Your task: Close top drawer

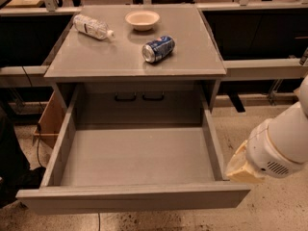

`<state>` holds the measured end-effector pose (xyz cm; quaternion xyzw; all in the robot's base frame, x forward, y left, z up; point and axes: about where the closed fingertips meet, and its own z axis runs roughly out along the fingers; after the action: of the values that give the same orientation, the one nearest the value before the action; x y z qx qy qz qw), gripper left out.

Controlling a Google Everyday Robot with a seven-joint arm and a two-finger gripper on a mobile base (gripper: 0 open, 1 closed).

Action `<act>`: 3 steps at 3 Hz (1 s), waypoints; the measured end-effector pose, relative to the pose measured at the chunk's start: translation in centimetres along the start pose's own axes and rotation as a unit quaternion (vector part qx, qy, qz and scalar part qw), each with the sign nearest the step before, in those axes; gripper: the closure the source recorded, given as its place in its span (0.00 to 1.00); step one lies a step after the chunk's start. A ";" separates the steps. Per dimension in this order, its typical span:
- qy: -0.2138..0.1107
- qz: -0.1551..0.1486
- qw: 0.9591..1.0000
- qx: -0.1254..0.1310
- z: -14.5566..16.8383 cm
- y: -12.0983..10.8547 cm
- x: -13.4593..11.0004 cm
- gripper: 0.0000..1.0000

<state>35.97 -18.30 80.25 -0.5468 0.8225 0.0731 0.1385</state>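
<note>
Jaws of the gripper (239,166) cannot be judged wide or narrow from this view. What shows is its tan end on the white arm (281,141), low at the right, just beside the outer right wall of the top drawer (134,196); whether it touches that wall I cannot tell. From the far left, a dark shape (10,165) sits at the frame's edge (too dim to name). Next to it a brown panel (50,121) stands against the left side of the grey cabinet (65,93). On the cabinet's worktop (110,61), a clear plastic bottle (91,27) lies on its side at the back left. A pale bowl (142,19) stands upright near the back middle. A blue can (158,48) lies on its side just right of centre, apart from both. Below the worktop the top drawer is pulled far out toward the camera. Its plain flat front runs across the bottom of the view, its two side walls run back into the cabinet, and its grey floor is in plain sight. On the back wall of the opening, above the drawer's floor, two small dark handle-like marks (138,97) sit side by side. Right of the drawer lies pale speckled floor (284,208), with the arm over it, reaching in from the right edge.
</note>
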 end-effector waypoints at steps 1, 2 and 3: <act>-0.015 0.012 1.000 -0.005 3.7 3.0 0.2 1.00; -0.019 0.013 1.000 0.006 6.0 4.2 0.3 1.00; -0.033 0.011 0.999 0.028 8.3 4.2 0.0 1.00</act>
<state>33.35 -14.39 72.24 -0.5312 0.8251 0.0696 0.1797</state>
